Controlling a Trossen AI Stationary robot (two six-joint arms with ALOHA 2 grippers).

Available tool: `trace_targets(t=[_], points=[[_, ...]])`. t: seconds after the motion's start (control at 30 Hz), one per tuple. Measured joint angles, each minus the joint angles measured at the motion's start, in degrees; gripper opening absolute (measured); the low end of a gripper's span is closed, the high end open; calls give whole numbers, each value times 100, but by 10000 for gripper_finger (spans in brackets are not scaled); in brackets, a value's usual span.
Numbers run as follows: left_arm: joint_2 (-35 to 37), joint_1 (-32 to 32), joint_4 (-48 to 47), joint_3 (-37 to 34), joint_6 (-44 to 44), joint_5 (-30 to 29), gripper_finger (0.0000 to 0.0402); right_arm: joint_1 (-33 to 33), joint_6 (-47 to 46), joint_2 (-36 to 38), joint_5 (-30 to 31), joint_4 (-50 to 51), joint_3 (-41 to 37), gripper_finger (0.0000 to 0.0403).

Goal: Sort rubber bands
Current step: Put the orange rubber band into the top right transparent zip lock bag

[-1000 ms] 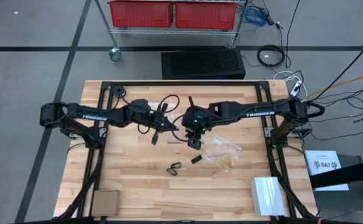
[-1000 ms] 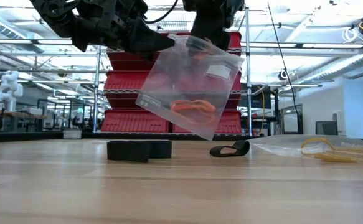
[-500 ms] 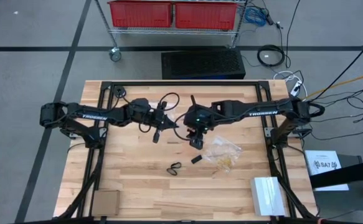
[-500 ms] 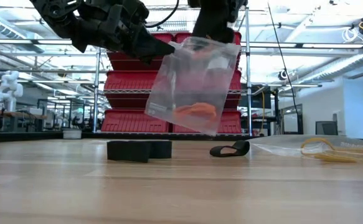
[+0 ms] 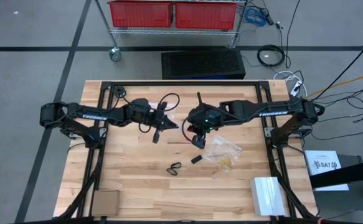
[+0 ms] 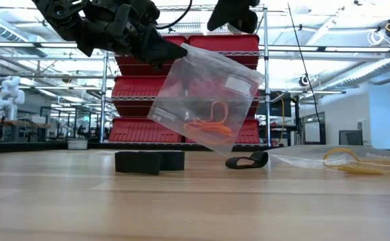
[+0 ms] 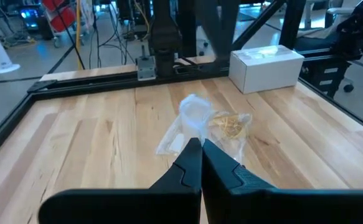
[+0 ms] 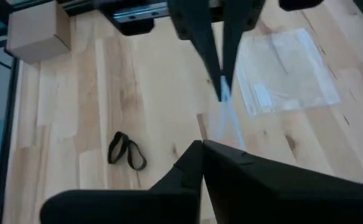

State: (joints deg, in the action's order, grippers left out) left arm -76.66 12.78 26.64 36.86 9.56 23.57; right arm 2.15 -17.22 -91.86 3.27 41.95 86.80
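A clear plastic bag (image 6: 181, 100) hangs in the air above the table's middle, with orange-red rubber bands (image 6: 208, 124) lying in its lower end. My left gripper (image 6: 164, 52) is shut on the bag's top. My right gripper (image 6: 233, 19) is shut and stands just above and right of the bag, apart from it; in the high view it is right of my left gripper (image 5: 170, 129). Black rubber bands (image 5: 174, 167) lie loose on the wood. A second clear bag (image 5: 223, 153) lies flat on the table and holds pale tan bands. My left gripper pinches the bag's upper edge (image 6: 172, 60) near one corner between its two fingers, which slant down toward the table's right. The bag hangs tilted below the fingertips, clear of the table, its free top corner (image 6: 256, 75) out to the side.
Small black bands (image 6: 148, 161) lie on the wood under the hanging bag. A white box (image 5: 268, 196) stands at the near right and a brown box (image 5: 105, 201) at the near left. A black metal frame (image 5: 100, 155) runs round the table.
My right gripper has come off the bag's top edge and risen a little, shifting toward the table's right. The bag, still held by my left gripper, hangs at a tilt as before, and the orange-red bands have settled at its bottom.
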Motion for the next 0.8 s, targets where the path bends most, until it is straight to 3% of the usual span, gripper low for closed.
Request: trace_targets(t=[0.27,0.47,0.8], points=[[0,-3,37,0,1,14,0,3,68,-80,19,278,0,2],[0,102,-18,-36,-4,-141,0,59,156,-8,1075,1319,-99,1],[0,320,-805,70,134,-1840,0,59,-59,222,993,56,-1897,0]])
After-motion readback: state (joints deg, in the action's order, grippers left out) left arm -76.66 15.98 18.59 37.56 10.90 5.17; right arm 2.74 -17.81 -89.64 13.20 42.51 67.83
